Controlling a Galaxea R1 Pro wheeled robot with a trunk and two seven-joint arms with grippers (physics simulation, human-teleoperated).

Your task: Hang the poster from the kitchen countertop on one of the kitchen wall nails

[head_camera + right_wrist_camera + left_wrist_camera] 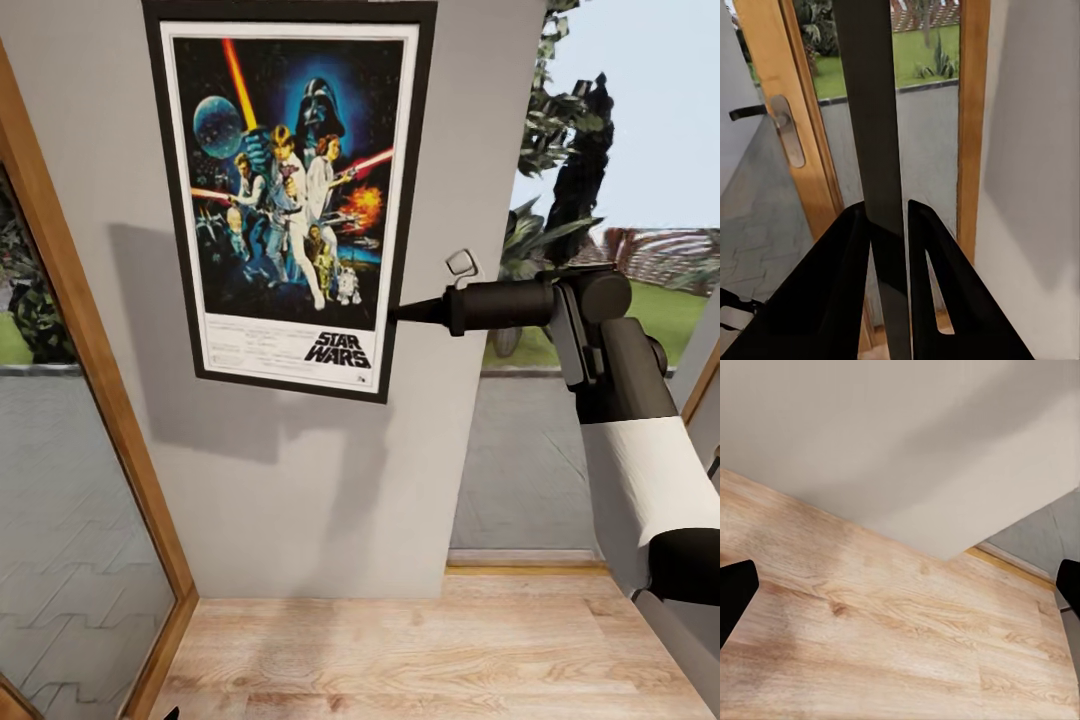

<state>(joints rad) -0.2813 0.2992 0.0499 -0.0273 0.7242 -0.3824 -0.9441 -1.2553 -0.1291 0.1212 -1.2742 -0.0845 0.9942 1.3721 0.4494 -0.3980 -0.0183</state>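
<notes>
The poster, black-framed with a white border and blue Star Wars artwork, is held out in front of the grey wall, slightly tilted. My right gripper reaches in from the right and is shut on the frame's lower right edge. In the right wrist view the poster shows edge-on as a dark strip pinched in the right gripper. My left gripper is open, fingers wide apart, above the wooden floor near the wall's foot. No nail is visible, and the kitchen countertop is out of view.
A wood-framed glass door flanks the wall on the left. A window with garden plants is on the right. A door handle plate shows behind the poster. A small pale hook-like piece sits above the right wrist.
</notes>
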